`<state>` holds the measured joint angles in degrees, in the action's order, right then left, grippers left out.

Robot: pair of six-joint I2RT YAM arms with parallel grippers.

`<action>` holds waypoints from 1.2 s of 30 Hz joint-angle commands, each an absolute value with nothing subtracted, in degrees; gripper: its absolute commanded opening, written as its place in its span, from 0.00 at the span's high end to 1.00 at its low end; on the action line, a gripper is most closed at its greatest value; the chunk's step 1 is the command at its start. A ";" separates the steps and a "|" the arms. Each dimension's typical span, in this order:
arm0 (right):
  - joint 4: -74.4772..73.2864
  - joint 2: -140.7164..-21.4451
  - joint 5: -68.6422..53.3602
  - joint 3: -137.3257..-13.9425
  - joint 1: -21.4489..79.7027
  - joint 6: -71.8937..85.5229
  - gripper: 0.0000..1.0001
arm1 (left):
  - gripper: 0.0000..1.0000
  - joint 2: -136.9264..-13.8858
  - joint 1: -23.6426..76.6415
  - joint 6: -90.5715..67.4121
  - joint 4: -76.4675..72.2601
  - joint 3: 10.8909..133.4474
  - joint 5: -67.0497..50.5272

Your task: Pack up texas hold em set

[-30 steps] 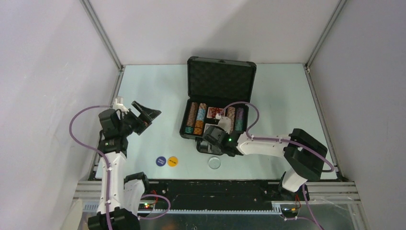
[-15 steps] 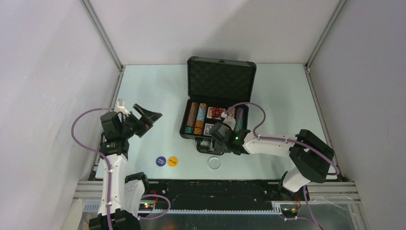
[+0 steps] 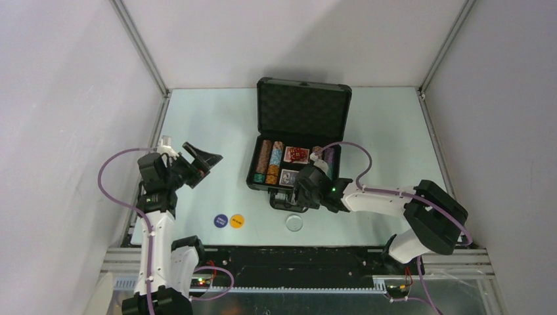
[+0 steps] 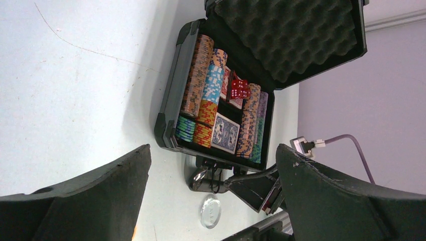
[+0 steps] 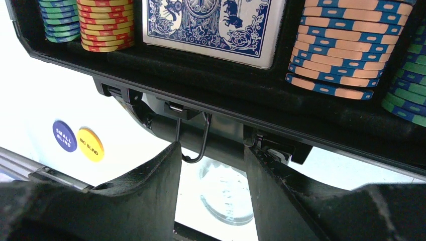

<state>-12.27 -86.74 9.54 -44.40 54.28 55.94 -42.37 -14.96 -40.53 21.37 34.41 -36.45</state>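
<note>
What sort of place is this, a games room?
Likely a robot test booth: plain walls in a metal frame, a left arm and right arm at the table, one poker case.

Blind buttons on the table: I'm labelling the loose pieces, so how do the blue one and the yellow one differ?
The blue button reads SMALL BLIND; the yellow button reads BIG BLIND. In the top view the blue button lies left of the yellow button. Both are round, similar in size, and lie flat side by side on the table, outside the case.
</note>
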 commanded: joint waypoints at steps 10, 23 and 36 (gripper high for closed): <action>-32.65 -90.22 21.04 -36.04 48.03 53.19 0.44 | 0.02 -41.82 -14.61 -40.61 20.15 34.29 -38.09; -30.74 -85.08 23.47 -46.90 57.88 49.98 0.30 | 0.02 -41.35 -14.66 -41.41 20.20 34.92 -38.38; -38.61 -87.72 25.14 -57.48 70.24 56.78 0.19 | 0.02 -40.62 -14.51 -41.76 20.13 35.10 -39.21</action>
<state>-34.96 -85.23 23.44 -56.16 64.82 52.07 -41.43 -14.90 -41.12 21.37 34.41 -37.74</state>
